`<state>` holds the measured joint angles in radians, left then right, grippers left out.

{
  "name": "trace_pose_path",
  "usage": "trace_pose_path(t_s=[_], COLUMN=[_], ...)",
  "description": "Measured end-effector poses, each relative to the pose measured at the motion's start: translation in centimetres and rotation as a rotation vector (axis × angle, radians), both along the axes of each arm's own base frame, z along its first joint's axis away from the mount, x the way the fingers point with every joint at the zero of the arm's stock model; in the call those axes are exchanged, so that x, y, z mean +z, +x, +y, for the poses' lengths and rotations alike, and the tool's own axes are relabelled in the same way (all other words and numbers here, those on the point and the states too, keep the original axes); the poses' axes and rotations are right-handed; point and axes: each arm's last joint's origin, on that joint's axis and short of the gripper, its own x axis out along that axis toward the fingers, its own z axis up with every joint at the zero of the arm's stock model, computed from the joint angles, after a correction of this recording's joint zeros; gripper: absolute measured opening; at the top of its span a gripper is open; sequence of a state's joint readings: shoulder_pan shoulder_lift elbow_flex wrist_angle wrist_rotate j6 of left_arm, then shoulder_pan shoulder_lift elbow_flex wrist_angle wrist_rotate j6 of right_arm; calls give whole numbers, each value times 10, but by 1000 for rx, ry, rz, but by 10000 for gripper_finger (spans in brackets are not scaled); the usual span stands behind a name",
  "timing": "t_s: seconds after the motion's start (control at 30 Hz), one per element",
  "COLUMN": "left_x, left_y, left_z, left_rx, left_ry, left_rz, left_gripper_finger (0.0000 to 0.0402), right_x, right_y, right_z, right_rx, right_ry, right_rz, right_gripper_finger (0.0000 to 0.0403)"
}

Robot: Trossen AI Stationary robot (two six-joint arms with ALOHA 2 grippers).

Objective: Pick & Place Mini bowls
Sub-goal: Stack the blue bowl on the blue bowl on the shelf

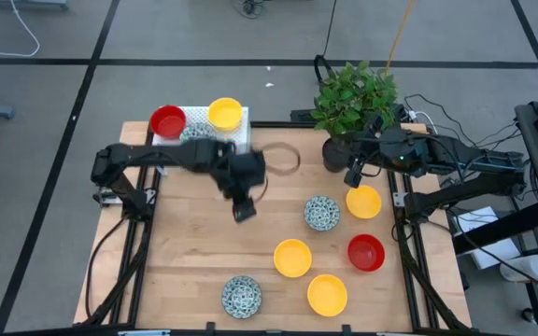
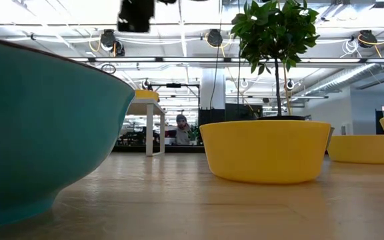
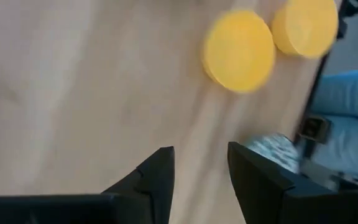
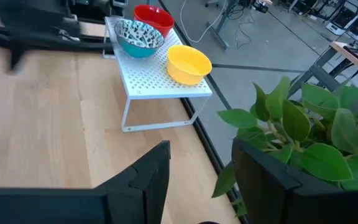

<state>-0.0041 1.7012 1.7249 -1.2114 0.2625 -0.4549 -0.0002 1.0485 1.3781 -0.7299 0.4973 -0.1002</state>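
Note:
Several mini bowls lie on the wooden table: a speckled one (image 1: pixel 321 213), a yellow one (image 1: pixel 363 202), a red one (image 1: pixel 365 252), two more yellow ones (image 1: pixel 292 258) (image 1: pixel 327 294) and a second speckled one (image 1: pixel 241 296). A red bowl (image 4: pixel 153 18), a speckled bowl (image 4: pixel 139 35) and a yellow bowl (image 4: pixel 188 63) sit on a white perforated rack (image 4: pixel 157 84) at the far left. My left gripper (image 1: pixel 244 213) hangs open and empty above bare wood near the table's middle; its wrist view (image 3: pixel 201 152) shows two yellow bowls (image 3: pixel 238 51) ahead. My right gripper (image 1: pixel 352 179) is open and empty (image 4: pixel 201 149) beside the plant pot.
A black pot with a green plant (image 1: pixel 353 103) stands at the table's far right, close to my right gripper. The low view has a teal bowl wall (image 2: pixel 39 127) close at the left and yellow bowls (image 2: pixel 265 150) beyond. Bare wood lies at the table's left half (image 1: pixel 185 252).

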Motion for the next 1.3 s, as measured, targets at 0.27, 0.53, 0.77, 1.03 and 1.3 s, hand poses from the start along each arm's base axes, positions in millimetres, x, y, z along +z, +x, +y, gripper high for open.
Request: trace_pose_path(t_s=[0.27,0.53,0.77,1.03,1.3], left_x=[-20,-45,-84,-130,-153], left_y=[-15,-27,-39,-42,-34], left_z=[-93,-178,-231,-261,-261], left_rx=[-27,-220,-383,-619,-713], left_ry=[-79,-59,14,137,294], left_rz=[128,-106,-117,-81,-100], left_gripper_finger=[150,150,149,149,149], right_x=[1,2,3,3,-6], right_y=[-1,0,0,0,1], right_z=[0,0,0,0,0], right_rx=[18,22,22,6,-20], right_ry=[-34,-32,-32,2,50], right_rz=[18,4,-13,-31,-14], right_gripper_finger=[160,160,160,160,160])
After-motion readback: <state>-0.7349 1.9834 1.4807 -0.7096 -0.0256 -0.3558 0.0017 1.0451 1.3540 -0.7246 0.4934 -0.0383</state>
